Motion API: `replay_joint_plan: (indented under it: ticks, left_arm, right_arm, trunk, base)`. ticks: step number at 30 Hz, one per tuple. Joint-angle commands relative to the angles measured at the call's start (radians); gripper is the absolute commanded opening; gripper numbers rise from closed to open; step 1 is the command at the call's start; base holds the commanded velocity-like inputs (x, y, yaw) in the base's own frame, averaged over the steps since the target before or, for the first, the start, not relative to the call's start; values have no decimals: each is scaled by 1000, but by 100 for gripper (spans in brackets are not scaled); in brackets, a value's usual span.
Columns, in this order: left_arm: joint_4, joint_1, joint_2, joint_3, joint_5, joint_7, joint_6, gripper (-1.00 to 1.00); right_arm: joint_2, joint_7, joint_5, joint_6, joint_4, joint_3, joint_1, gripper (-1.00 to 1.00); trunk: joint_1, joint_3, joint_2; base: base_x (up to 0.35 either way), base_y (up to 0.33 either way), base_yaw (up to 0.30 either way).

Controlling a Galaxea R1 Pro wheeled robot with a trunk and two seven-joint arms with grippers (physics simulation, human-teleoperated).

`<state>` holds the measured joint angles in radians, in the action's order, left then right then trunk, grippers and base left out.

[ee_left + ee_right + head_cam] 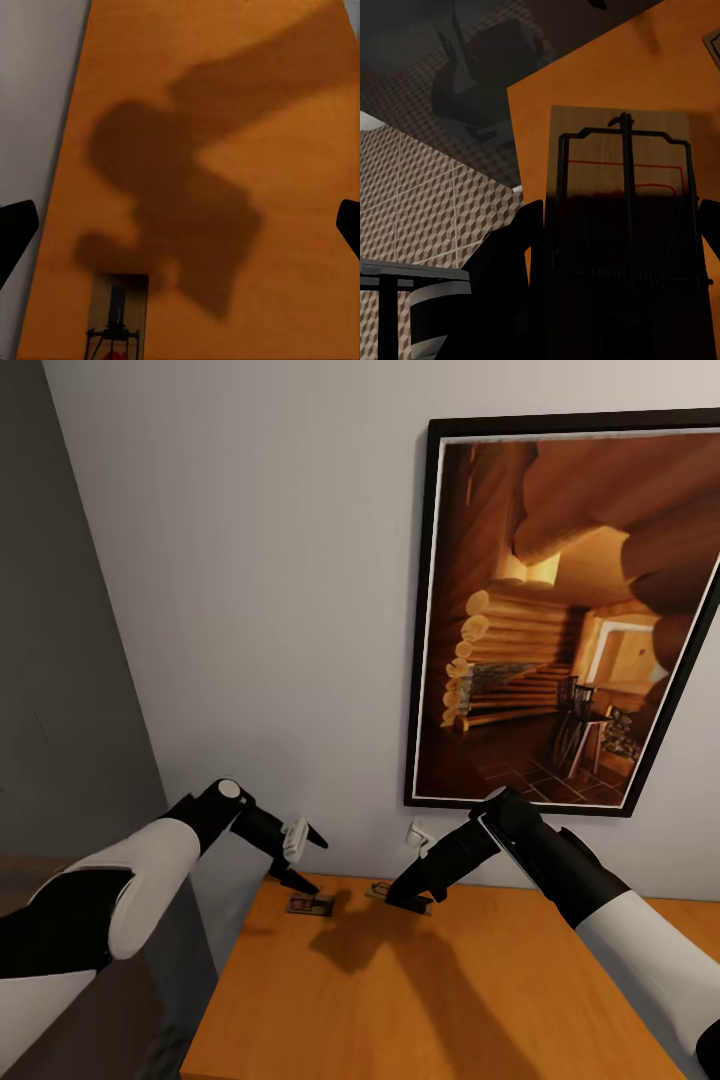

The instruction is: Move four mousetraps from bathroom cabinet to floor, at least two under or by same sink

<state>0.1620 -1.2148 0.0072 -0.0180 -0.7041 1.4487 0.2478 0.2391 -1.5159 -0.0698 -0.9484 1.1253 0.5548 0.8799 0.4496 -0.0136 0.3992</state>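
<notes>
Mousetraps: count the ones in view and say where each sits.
2. One mousetrap lies on the cabinet top below the open left gripper; the other mousetrap lies near the wall, between the fingers of the right gripper. Others may be hidden.

Two mousetraps [310, 905] [400, 897], one cabinet [450, 1000], one picture [560, 610]

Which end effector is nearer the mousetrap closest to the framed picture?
Right. The right end effector sits on that mousetrap, fingers straddling it. The left end effector hangs over the other mousetrap, nearer the cabinet corner.
</notes>
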Motion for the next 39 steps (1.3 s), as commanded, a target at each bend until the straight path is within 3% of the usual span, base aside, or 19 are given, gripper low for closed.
replay_joint_plan:
  ticks: [1, 6, 11, 22, 34, 39]
  left_arm:
    - [-21, -18, -5, 1, -1, 1, 6, 100]
    - [-65, -40, -29, 2, -4, -6, 8, 100]
    - [-137, -74, -49, 2, -6, -74, 7, 100]
    - [-211, -97, -49, 1, -13, -121, 25, 100]
    - [-239, -112, -38, 5, -128, -131, 86, 100]
    - [-242, -112, -37, 24, -204, -203, 92, 100]
  right_arm:
    - [0, -10, -7, -13, 1, 0, 1, -100]
    - [0, -10, -7, -13, 1, 0, 1, -100]
    - [0, -10, -7, -13, 1, 0, 1, -100]
    - [0, -10, -7, -13, 1, 0, 1, -100]
    - [0, -10, -7, -13, 1, 0, 1, -100]
    - [0, -10, -7, -13, 1, 0, 1, -100]
  trunk:
    - [0, 1, 1]
    - [0, 1, 1]
    - [0, 1, 1]
    - [0, 1, 1]
    - [0, 1, 1]
    - [0, 1, 1]
  base:
    - [0, 0, 0]
    - [0, 0, 0]
    - [0, 0, 0]
    - [0, 0, 0]
    - [0, 0, 0]
    - [0, 0, 0]
